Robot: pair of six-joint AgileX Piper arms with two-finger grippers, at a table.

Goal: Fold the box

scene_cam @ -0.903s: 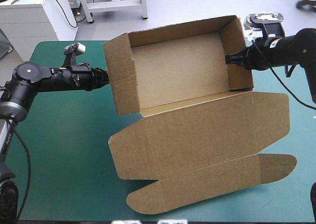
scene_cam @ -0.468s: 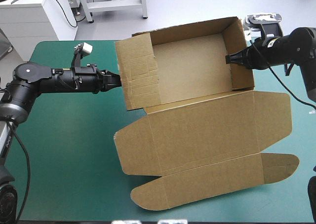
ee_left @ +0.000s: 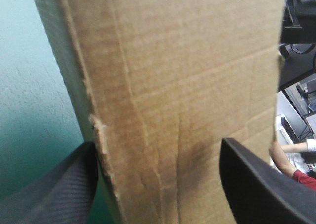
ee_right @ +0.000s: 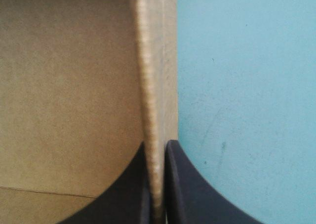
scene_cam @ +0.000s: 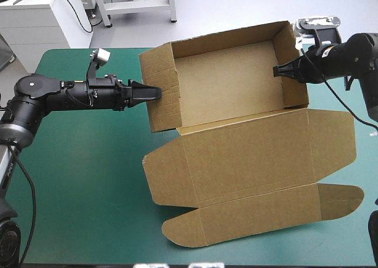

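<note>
The brown box (scene_cam: 230,79) stands as an open tray near the table's far edge. Its lid (scene_cam: 254,156) lies flat toward the front, with a rounded tuck flap (scene_cam: 260,212) at its end. My left gripper (scene_cam: 150,94) is at the tray's left wall (ee_left: 177,86). Its black fingers (ee_left: 54,194) stand apart, open, one on each side of the creased wall. My right gripper (scene_cam: 277,71) is shut on the box at the right wall (ee_right: 153,76), whose edge runs up between the two fingers (ee_right: 180,184).
The teal-green cover (scene_cam: 77,179) lies bare left of the lid and under the left arm. The tuck flap ends close to the table's front edge. Right of the box, a narrow strip of cover (ee_right: 237,110) shows.
My left gripper was shut against the left wall earlier and has now opened around it, reaching further right. The whole box has slid a little to the right. The right gripper keeps its hold.
</note>
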